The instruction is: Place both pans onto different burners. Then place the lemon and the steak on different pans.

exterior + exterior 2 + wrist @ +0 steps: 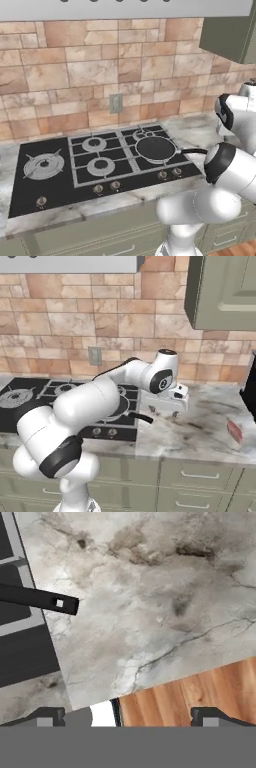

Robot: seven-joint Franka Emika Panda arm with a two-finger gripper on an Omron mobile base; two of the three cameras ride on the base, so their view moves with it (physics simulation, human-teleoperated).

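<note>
Sitting on one burner (150, 150): one pan (156, 148); one steak (234, 430) apart.

Even, bright, flat rendered light, faint soft shadows, no glare, low-resolution softness across all three views.

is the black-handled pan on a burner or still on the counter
On a burner. The pan sits on the grate at the cooktop's right side, empty; its thin black handle sticks out over the marble counter.

no readable text or labels
</note>
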